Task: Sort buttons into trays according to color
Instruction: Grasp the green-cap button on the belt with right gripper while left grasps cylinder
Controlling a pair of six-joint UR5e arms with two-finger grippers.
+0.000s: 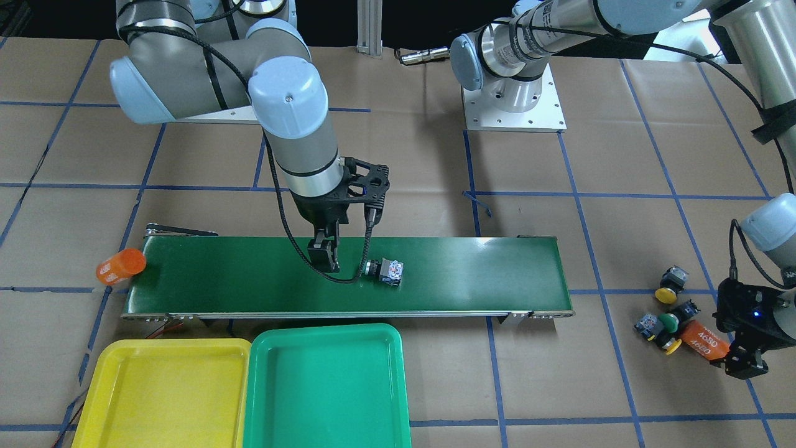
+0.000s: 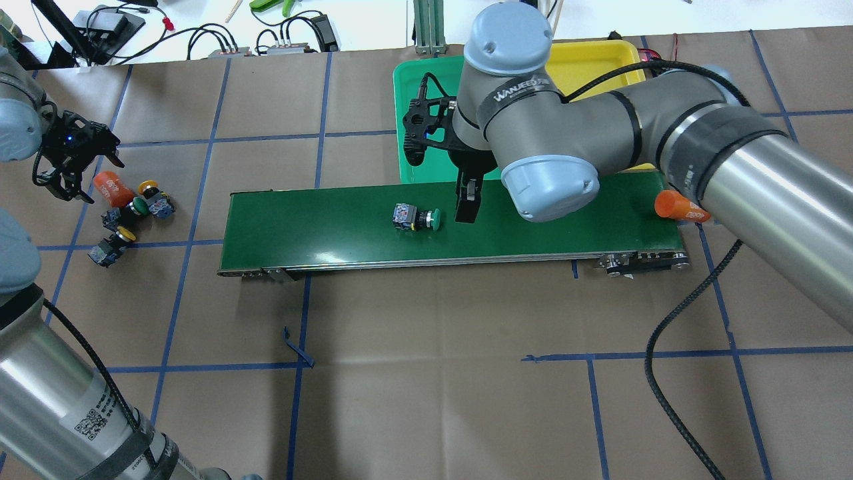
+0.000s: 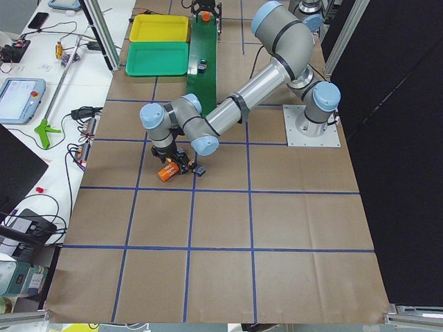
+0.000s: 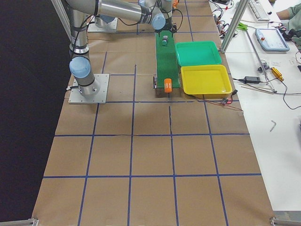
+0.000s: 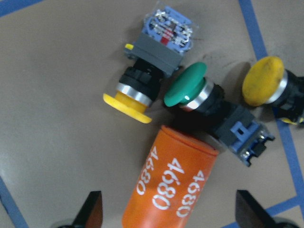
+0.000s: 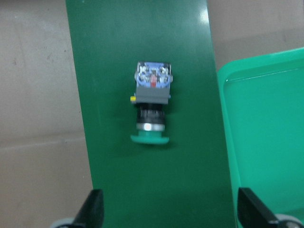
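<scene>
One green-capped button (image 1: 385, 271) lies on its side on the conveyor belt (image 1: 472, 274); it also shows in the right wrist view (image 6: 151, 109). My right gripper (image 1: 324, 252) hangs open over the belt beside the button's cap and is empty. Three more buttons lie clustered on the paper: two yellow-capped (image 5: 137, 90) (image 5: 263, 88) and one green-capped (image 5: 187, 85). My left gripper (image 2: 66, 160) is open just above them, over an orange cylinder (image 5: 173, 185). The yellow tray (image 1: 161, 392) and the green tray (image 1: 326, 386) stand side by side beyond the belt, both empty.
A second orange cylinder (image 1: 120, 266) lies at the belt's end near the trays. The arms' base plate (image 1: 513, 106) sits behind the belt. Cables and tools lie on the white bench (image 2: 200, 33) past the trays.
</scene>
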